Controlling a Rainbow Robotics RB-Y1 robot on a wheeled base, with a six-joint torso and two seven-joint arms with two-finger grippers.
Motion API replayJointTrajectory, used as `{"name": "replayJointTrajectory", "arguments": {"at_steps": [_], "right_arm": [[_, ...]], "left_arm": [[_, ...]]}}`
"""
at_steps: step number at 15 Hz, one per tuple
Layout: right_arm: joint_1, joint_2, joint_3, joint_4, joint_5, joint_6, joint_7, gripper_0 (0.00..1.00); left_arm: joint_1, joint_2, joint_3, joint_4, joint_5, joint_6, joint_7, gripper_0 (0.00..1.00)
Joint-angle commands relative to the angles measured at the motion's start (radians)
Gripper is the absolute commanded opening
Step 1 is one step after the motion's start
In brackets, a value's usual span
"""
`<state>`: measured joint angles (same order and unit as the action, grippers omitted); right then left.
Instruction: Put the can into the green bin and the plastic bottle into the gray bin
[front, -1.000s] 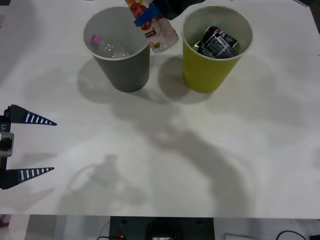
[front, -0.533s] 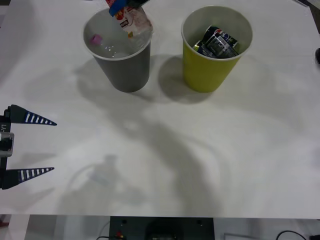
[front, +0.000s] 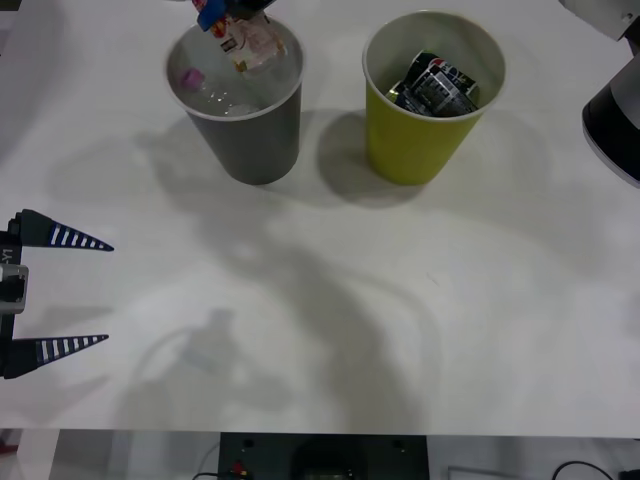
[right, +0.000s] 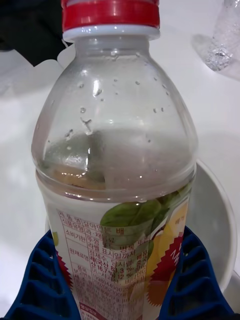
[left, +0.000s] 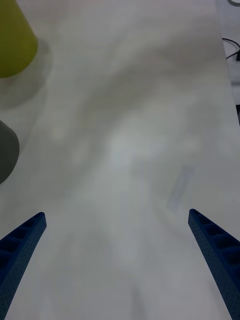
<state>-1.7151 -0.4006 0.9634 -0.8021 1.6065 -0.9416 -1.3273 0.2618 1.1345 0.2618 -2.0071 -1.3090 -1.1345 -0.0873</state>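
The right tool (right: 120, 300) grips the plastic bottle (front: 252, 38) over the gray bin (front: 245, 135), which holds a pink-capped bottle (front: 205, 90). The green bin (front: 425, 135) holds seemingly a dark can (front: 438, 85). The left tool (front: 55, 292) hangs spread wide at the worktop's (front: 400, 330) near left.

The gray bin (front: 237, 95) stands near the table's (front: 320, 300) far edge, the green bin (front: 430, 95) beside it to the right, apart. The plastic bottle (front: 250, 40) hangs tilted over the gray bin's mouth; another bottle (front: 205, 90) lies inside. A can (front: 437, 83) lies in the green bin.
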Motion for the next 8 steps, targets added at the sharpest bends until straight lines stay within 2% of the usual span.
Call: {"name": "replayJointTrajectory", "arguments": {"at_steps": [1, 2, 5, 8], "right_arm": [[0.000, 0.000, 0.000, -0.002, -0.002, 0.010, 0.013, 0.86], [0.000, 0.000, 0.000, -0.002, -0.008, 0.010, 0.013, 1.00], [0.002, -0.004, 0.000, -0.009, -0.026, 0.007, 0.011, 1.00], [0.029, -0.066, -0.035, -0.072, -0.045, -0.063, 0.053, 1.00]], "left_arm": [[0.000, 0.000, 0.000, 0.000, 0.000, 0.000, 0.000, 0.98], [0.000, 0.000, 0.000, 0.000, 0.000, 0.000, 0.000, 0.98], [0.000, 0.000, 0.000, 0.000, 0.000, 0.000, 0.000, 0.98], [0.000, 0.000, 0.000, 0.000, 0.000, 0.000, 0.000, 0.98]]}}
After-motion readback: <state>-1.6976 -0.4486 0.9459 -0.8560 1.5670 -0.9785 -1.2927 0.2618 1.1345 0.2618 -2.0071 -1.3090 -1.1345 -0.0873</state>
